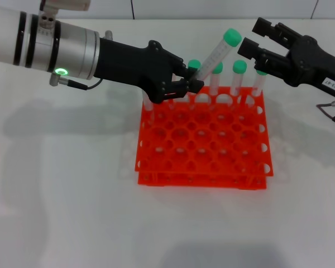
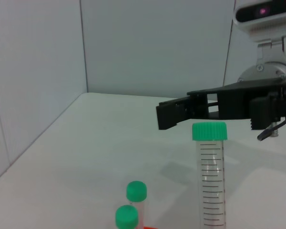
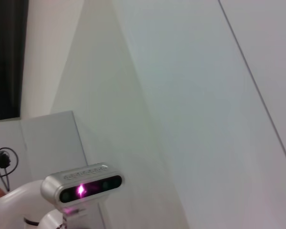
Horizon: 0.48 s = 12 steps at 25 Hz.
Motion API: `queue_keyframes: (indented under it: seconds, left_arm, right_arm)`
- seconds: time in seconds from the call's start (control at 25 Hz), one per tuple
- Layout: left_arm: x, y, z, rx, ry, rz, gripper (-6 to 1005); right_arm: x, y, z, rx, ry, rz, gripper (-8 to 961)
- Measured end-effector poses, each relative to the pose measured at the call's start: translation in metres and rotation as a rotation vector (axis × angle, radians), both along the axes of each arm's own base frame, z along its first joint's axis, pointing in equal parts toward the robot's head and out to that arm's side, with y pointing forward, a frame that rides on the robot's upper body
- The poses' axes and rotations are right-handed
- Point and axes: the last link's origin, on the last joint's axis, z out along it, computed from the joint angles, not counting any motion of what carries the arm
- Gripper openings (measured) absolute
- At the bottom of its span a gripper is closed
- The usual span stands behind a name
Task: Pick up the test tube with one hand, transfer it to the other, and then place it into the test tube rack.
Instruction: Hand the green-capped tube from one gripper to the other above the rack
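While your left gripper (image 1: 191, 84) clamps the test tube (image 1: 215, 53) low and tilted above the test tube rack (image 1: 204, 139) back row, bring your open right gripper (image 1: 251, 53) around its capped end for the handover.

White table (image 1: 72, 212) — matte, takes up whole work area. Grey wall panels (image 2: 148, 47) rise at table's far edge, vertical seams between them. Other green-capped tubes (image 1: 238, 75) stand upright above table toward far edge, in a row; left wrist view shows two caps (image 2: 136, 192) close together. Soft shadows (image 1: 39, 125) lie on table, left part.
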Motion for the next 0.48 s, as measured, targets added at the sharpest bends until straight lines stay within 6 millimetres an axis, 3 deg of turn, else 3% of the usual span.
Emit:
queue_keyframes:
  seconds: [0.48]
  left_arm:
    - [0.005, 0.002, -0.005, 0.011, 0.008, -0.011, 182]
  right_arm:
    - [-0.005, -0.001, -0.014, 0.077, -0.005, 0.025, 823]
